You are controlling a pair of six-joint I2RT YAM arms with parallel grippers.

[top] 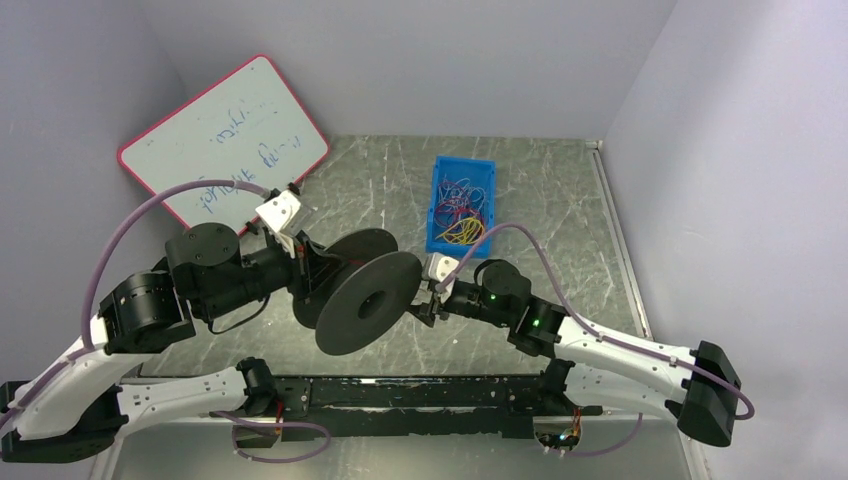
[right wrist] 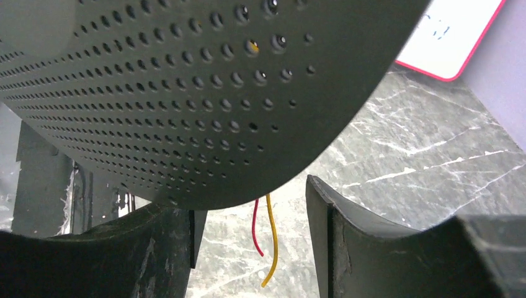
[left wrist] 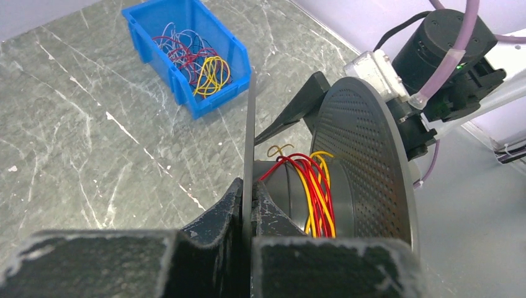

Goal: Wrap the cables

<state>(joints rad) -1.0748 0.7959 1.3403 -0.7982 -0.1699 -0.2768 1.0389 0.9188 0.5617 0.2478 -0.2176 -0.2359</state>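
A black spool [top: 362, 297] with two round flanges hangs above the table. My left gripper [top: 300, 262] is shut on the thin edge of one flange [left wrist: 250, 124], its fingertips [left wrist: 232, 198] pressed on both sides. Red and yellow cables [left wrist: 317, 189] are wound round the hub between the flanges. My right gripper [top: 427, 302] is open beside the perforated flange [right wrist: 186, 93]. In the right wrist view the loose red and yellow cable ends [right wrist: 268, 236] dangle between its spread fingers [right wrist: 335, 242], touching neither.
A blue bin [top: 436, 215] holding several more red, yellow and blue-purple cables stands at the back right; it also shows in the left wrist view [left wrist: 139, 25]. A pink-framed whiteboard [top: 225, 140] leans at the back left. Grey walls enclose the marble table.
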